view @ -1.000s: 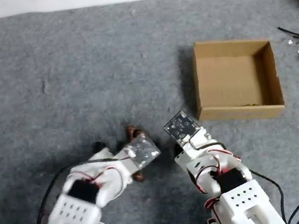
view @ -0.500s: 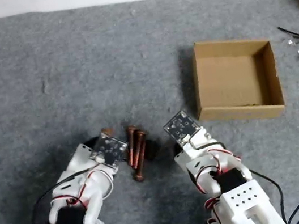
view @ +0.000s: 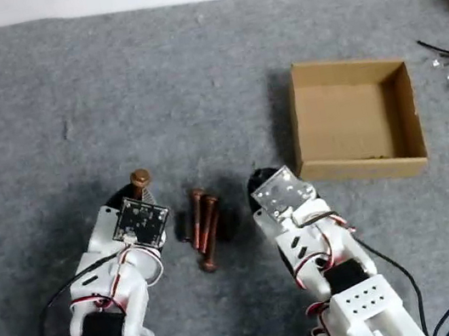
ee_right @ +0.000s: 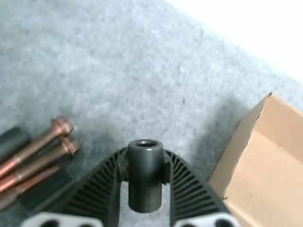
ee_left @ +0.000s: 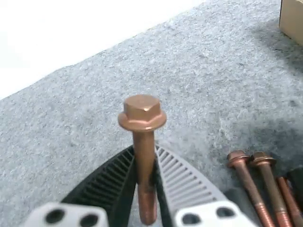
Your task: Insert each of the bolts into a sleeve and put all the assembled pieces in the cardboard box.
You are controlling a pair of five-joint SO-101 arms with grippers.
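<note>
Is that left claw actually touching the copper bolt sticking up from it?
Touching. The left wrist view shows the bolt clamped by its shank inside the left gripper.

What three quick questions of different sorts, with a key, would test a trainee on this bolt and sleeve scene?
1. True or false: the left gripper holds a bolt.
2. The right gripper holds: A a sleeve, B a bolt, C nothing.
3. Fill in: the box is ___.

Key: 1 true; 2 A; 3 empty.
</note>
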